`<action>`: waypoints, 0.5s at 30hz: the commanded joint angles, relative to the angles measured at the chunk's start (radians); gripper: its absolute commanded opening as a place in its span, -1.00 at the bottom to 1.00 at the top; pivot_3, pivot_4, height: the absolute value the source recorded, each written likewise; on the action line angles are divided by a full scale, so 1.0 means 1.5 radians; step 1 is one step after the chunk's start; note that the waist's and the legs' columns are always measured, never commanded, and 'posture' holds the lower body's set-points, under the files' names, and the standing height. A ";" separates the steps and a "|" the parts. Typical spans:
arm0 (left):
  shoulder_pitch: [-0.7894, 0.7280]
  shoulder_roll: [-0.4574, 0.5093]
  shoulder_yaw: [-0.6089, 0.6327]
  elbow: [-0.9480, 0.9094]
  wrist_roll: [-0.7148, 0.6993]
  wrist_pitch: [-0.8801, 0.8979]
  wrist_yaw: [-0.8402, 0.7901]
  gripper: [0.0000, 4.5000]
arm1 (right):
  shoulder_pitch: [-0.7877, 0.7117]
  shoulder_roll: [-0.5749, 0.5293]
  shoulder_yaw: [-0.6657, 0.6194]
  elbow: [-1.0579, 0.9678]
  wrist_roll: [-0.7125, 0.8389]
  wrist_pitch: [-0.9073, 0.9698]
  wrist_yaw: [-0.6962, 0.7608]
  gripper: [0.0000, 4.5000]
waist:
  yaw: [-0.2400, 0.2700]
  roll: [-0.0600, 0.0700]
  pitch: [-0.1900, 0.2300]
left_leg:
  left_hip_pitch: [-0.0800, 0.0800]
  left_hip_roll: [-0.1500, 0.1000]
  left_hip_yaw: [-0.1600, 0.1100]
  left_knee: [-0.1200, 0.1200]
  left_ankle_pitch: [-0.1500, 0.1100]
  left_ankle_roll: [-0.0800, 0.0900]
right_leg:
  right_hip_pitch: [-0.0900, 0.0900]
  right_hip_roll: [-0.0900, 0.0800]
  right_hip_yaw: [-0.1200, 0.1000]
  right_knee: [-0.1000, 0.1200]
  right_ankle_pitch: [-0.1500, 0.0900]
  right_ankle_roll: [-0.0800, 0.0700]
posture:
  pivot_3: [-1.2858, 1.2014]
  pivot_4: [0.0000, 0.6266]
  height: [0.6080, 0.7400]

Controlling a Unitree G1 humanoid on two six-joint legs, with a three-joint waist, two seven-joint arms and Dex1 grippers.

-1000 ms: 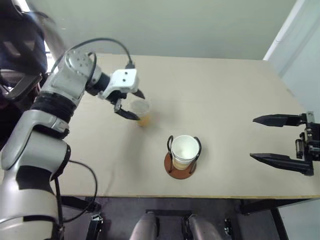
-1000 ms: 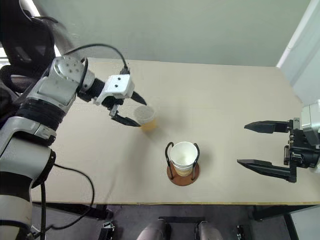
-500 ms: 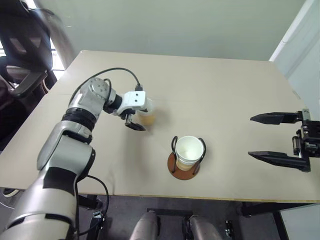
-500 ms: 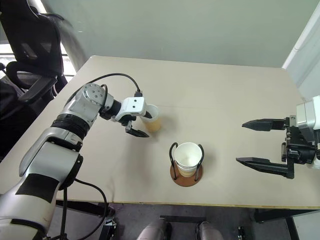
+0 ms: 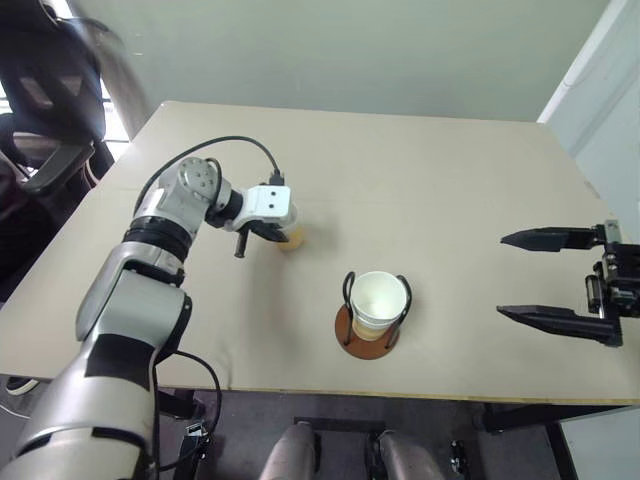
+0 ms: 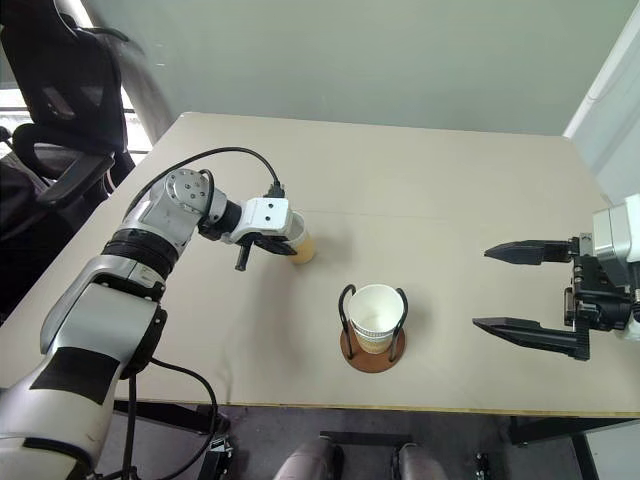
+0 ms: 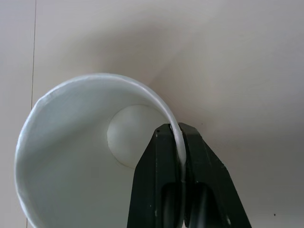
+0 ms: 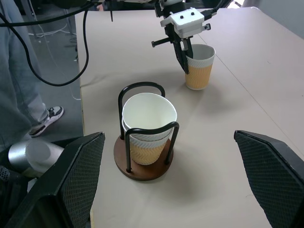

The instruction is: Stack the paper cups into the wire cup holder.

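A pale beige table (image 5: 430,180) carries two things. A lone paper cup (image 8: 199,67) stands upright on it, its rim pinched by the left gripper (image 8: 183,59). The wire cup holder (image 8: 142,164) rests on its round reddish-brown base nearer the front edge, between that gripper and the right gripper (image 5: 515,276), with paper cups (image 5: 378,300) nested inside.

You couldn't see most of the loose paper cup (image 5: 291,238) from the head; the left gripper (image 5: 268,228) covered it, and a person's leg (image 8: 19,71) was cut off
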 commanded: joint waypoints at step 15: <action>-0.185 0.230 -0.253 -0.624 -0.669 0.282 -0.176 -0.98 | -0.026 -0.035 -0.035 0.010 -0.013 -0.011 0.034 1.00 | -0.001 0.001 -0.001 | 0.001 -0.001 0.003 0.000 -0.001 0.000 | 0.001 -0.001 0.004 -0.001 -0.002 0.002 | 0.03 -0.52 1.00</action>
